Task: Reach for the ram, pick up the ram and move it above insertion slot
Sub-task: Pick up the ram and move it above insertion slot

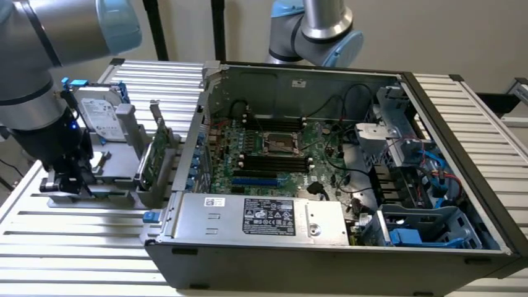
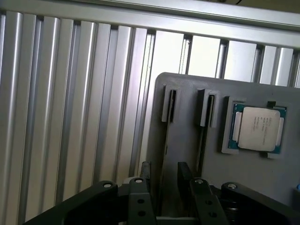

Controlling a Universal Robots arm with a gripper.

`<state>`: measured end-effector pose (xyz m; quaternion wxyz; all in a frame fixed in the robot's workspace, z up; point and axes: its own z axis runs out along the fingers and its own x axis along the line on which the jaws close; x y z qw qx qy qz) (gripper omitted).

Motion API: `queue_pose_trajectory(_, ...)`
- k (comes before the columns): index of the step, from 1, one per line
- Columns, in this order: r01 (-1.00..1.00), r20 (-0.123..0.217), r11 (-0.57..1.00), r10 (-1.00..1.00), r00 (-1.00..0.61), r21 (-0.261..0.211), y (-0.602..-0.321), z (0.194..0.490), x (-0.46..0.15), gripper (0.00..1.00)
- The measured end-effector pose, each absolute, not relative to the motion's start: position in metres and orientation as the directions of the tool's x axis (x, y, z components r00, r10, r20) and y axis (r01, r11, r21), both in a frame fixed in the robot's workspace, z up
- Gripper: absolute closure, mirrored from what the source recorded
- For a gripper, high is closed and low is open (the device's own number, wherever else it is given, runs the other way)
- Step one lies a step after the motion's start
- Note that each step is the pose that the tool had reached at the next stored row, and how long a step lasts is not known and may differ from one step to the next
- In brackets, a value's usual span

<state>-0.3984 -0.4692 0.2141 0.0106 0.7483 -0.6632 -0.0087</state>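
Jaws stand partly open and hold nothing. The thin edge between them we take for the ram (image 2: 165, 150), upright in the gray holder (image 2: 187, 140) on the counter (image 2: 70, 117). If they close off-centre, one finger may tilt the board. Our arm (image 1: 37, 105) points straight down, at the exterior view's left of the computer case (image 1: 330, 260).

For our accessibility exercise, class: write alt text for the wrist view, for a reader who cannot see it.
The robot's black jaws stand open over a grey holder tray on a ribbed metal table. The tray has two narrow slots, and a silver-topped processor chip sits in a recess.
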Motion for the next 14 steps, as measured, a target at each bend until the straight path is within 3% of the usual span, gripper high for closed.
queue_pose_trajectory(14,-0.992,-0.006,-0.12,-0.993,0.12,0.029,-0.469,0.199,-0.396,0.64)
